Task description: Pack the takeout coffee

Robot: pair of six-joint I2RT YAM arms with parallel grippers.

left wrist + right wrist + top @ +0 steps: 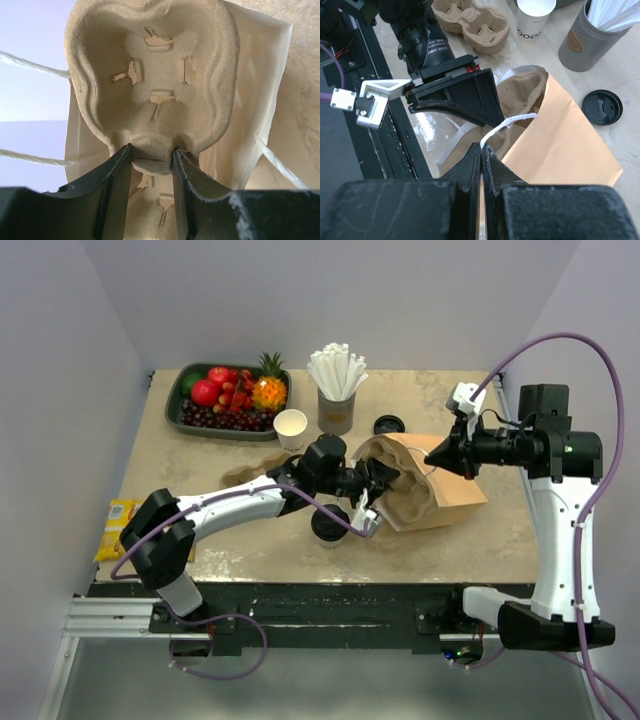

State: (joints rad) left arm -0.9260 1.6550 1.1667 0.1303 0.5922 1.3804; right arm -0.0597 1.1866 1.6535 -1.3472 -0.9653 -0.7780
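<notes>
The takeout coffee (329, 525), a white cup with a black lid, stands on the table just in front of my left wrist, and no gripper touches it. My left gripper (152, 154) is shut on the middle bridge of a brown pulp carrier (150, 75). The carrier is pushed partway into the mouth of the brown paper bag (455, 490), which lies on its side. My right gripper (481, 146) is shut on the bag's white string handle (516, 119) and holds the upper side of the mouth up.
A lidless white cup (290, 428), a grey cup of straws (338, 400) and a loose black lid (388, 425) stand behind the bag. A fruit tray (186, 390) is at the back left, spare carriers (470, 22) left of the bag, and a yellow packet (115, 525) lies on the table's left edge.
</notes>
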